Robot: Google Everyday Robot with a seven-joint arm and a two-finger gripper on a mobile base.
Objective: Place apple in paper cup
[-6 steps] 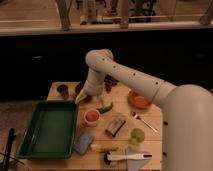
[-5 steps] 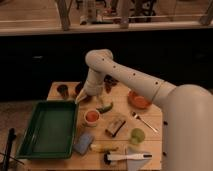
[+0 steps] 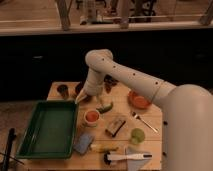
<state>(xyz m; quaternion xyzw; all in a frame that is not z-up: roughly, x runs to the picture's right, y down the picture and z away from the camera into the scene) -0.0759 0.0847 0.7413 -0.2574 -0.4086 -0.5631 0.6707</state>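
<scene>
A white paper cup [image 3: 92, 118] stands near the middle of the wooden table [image 3: 155, 125]. A round red-orange thing, apparently the apple [image 3: 92, 115], sits inside it. My gripper [image 3: 82, 98] hangs at the end of the white arm [image 3: 125, 75], just above the table. It is up and to the left of the cup, close to the green bin's far right corner. I see nothing held in it.
A green bin [image 3: 50, 129] fills the table's left. Two dark cups [image 3: 62, 90] stand at the back left. An orange bowl [image 3: 138, 101], a fork [image 3: 144, 121], a green curved item [image 3: 105, 107], a brown box [image 3: 116, 126], a green round item [image 3: 137, 135], a blue sponge [image 3: 84, 143] and a white brush [image 3: 127, 157] lie around.
</scene>
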